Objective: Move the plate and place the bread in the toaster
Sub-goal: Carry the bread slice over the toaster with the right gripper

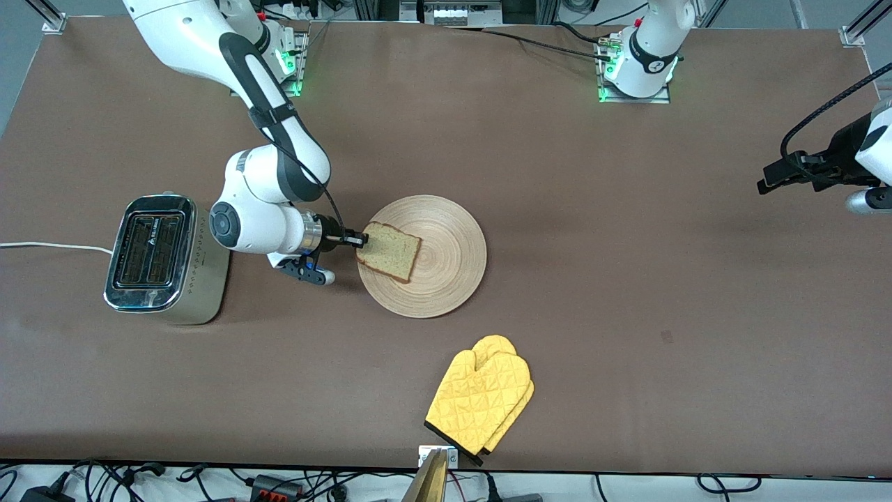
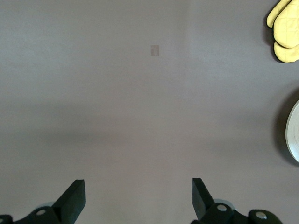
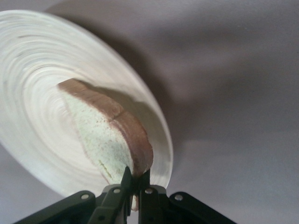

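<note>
The light-wood plate [image 1: 446, 265] lies mid-table, with the bread [image 1: 390, 252] on its edge toward the right arm's end. My right gripper [image 1: 362, 240] is shut on the bread's crust; in the right wrist view the fingers [image 3: 126, 179] pinch the slice's edge [image 3: 140, 154] over the plate [image 3: 28, 93]. The toaster [image 1: 157, 254] stands beside the right arm, toward that arm's end of the table, slots up. My left gripper [image 2: 138, 196] waits open and empty, high over bare table at the left arm's end [image 1: 787, 173].
A yellow oven mitt [image 1: 481, 397] lies nearer the front camera than the plate, close to the table's front edge. The toaster's white cord [image 1: 49, 245] runs off toward the table's end. A small mark [image 1: 667, 337] shows on the brown mat.
</note>
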`<control>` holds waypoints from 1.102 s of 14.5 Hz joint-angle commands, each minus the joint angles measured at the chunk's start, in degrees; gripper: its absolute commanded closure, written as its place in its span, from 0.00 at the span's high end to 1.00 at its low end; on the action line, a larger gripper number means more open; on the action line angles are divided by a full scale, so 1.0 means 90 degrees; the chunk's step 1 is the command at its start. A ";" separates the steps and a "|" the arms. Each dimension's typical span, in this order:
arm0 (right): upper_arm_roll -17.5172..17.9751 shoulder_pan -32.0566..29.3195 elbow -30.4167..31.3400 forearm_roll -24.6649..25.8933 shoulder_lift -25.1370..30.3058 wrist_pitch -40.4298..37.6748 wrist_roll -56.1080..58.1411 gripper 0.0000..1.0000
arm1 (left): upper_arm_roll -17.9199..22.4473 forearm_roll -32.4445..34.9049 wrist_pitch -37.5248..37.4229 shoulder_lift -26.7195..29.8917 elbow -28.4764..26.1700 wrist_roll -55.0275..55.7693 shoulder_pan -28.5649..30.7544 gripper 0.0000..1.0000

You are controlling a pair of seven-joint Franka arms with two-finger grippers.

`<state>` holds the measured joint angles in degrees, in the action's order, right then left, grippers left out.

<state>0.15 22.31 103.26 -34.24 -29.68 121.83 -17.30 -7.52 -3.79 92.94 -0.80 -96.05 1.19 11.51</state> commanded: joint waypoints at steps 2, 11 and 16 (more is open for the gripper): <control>-0.0318 -0.0047 -0.0991 0.0979 0.0172 -0.1384 0.0008 0.00 | -0.0053 -0.0067 0.0074 0.0177 -0.0148 0.0063 0.0011 1.00; -0.1402 -0.0106 -0.3307 0.3695 0.0182 -0.4472 0.0232 0.00 | -0.0083 -0.0058 0.0074 0.0333 -0.0168 0.0064 -0.0009 1.00; -0.1793 -0.0106 -0.3641 0.5012 0.0357 -0.5090 0.1314 0.00 | -0.0083 -0.0058 0.0083 0.0294 -0.0178 0.0064 0.0099 1.00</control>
<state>-15.16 21.13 71.87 6.22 -27.08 77.68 -10.14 -8.01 -3.79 93.04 0.56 -96.25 1.52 12.38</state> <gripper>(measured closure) 0.921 0.000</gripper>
